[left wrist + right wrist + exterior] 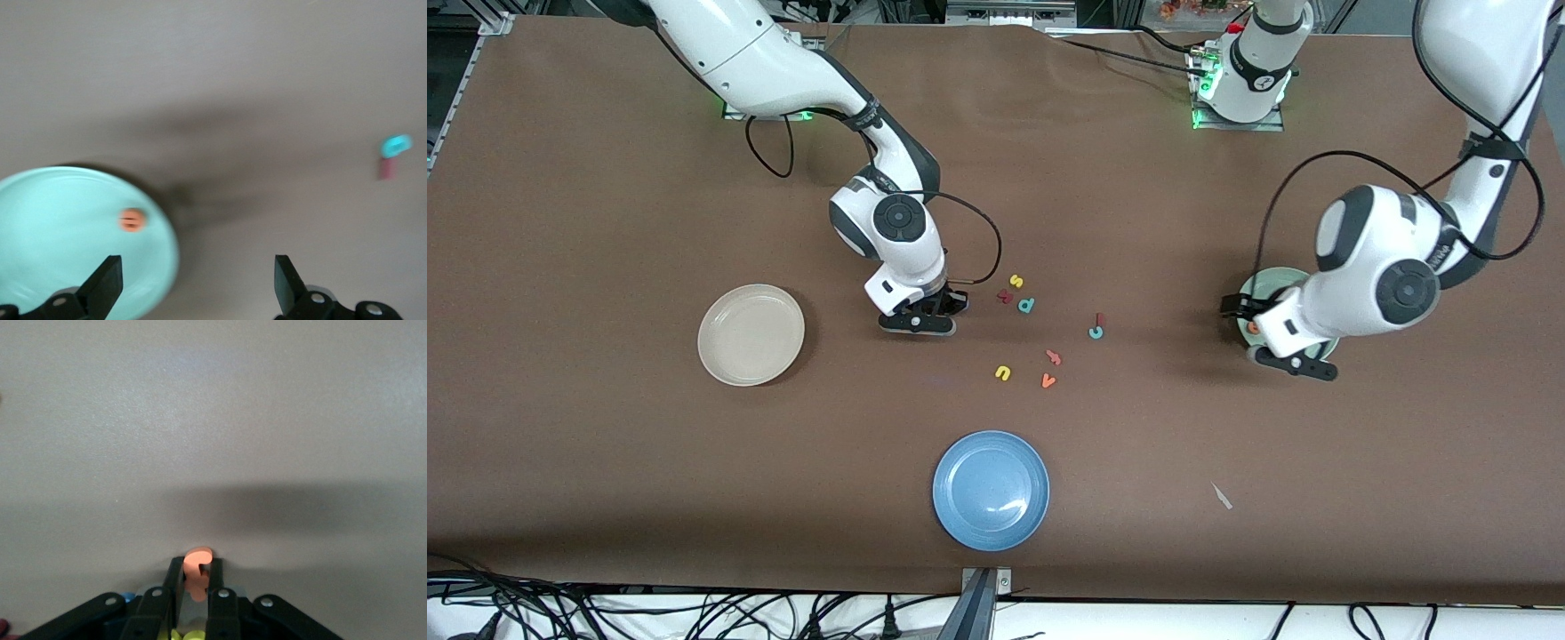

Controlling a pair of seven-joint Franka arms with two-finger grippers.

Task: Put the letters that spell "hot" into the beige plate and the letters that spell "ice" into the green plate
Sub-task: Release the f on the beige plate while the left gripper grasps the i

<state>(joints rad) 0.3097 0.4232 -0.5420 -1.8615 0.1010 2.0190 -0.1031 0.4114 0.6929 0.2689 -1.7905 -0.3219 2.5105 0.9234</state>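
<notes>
My right gripper (917, 324) is down at the table near the middle, shut on the orange t (198, 568), which stands between its jaws. A blue bit (129, 595) and a yellow bit (187, 633) show close under that hand. The beige plate (751, 334) lies toward the right arm's end. Open, my left gripper (1294, 363) (198, 280) hangs over the rim of the green plate (1272, 280) (53, 253). The orange e (1253, 327) (132, 220) lies in that plate. The dark red i (1100, 318) (387, 170) and teal c (1096, 332) (396, 145) lie together on the table.
A blue plate (991, 489) sits nearest the front camera. Loose letters lie mid-table: yellow s (1016, 281), a dark red letter (1005, 297), teal p (1026, 305), a salmon letter (1053, 357), orange v (1048, 381), yellow u (1002, 373). A small white scrap (1221, 496) lies toward the left arm's end.
</notes>
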